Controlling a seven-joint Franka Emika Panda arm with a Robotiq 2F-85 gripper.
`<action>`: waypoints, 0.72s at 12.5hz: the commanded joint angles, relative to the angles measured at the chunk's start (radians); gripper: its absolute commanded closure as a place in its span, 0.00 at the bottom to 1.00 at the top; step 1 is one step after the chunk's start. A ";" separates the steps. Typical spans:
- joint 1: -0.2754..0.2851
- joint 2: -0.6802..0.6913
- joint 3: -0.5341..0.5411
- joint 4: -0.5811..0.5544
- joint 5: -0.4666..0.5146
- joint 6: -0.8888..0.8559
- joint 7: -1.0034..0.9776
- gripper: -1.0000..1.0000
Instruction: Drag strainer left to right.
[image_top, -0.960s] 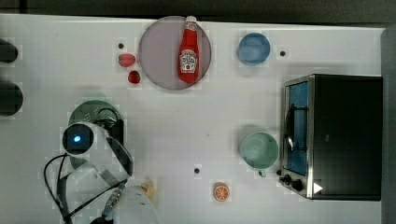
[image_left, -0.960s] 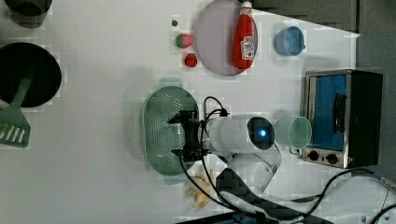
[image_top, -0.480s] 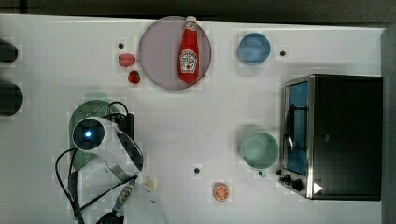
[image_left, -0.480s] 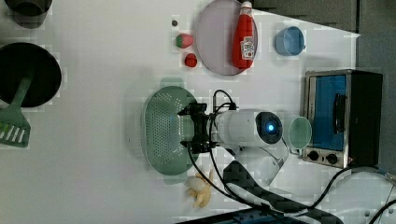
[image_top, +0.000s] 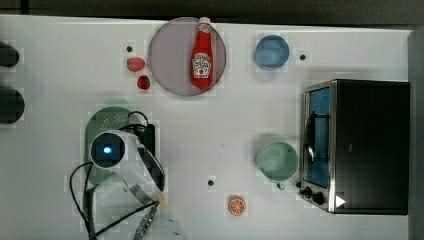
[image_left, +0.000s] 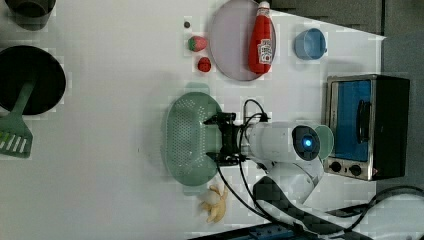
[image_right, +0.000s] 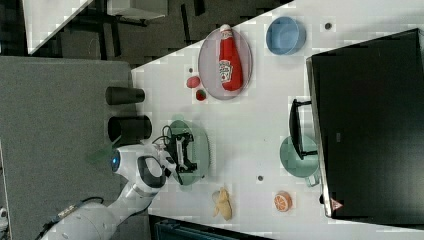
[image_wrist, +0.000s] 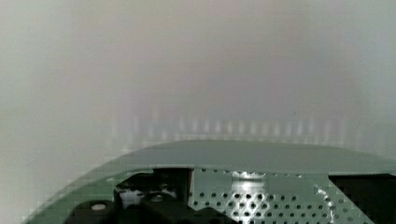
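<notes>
matt mint plastic strainer (image_left: 187, 140) w/ small holes, smooth white table (image_left: 110, 150), shiny metal-trim toaster oven (image_left: 367, 125)

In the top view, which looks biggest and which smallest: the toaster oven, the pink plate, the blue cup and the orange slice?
Largest to smallest:
1. toaster oven
2. pink plate
3. blue cup
4. orange slice
The differences are plain, though the taller oven sits nearer the camera.

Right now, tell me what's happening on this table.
A single robot arm has its gripper open over the pale green strainer, at the rim that lies on the left view's right, with nothing held. The strainer sits on the white table, toward the top view's left. A green cup and a toaster oven stand on the top view's right. The drag has just started.
</notes>
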 joint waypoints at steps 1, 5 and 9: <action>-0.085 -0.023 -0.020 -0.027 0.024 -0.001 -0.095 0.00; -0.154 -0.051 -0.048 -0.062 0.024 -0.005 -0.183 0.00; -0.214 -0.066 -0.091 -0.077 0.023 -0.004 -0.272 0.00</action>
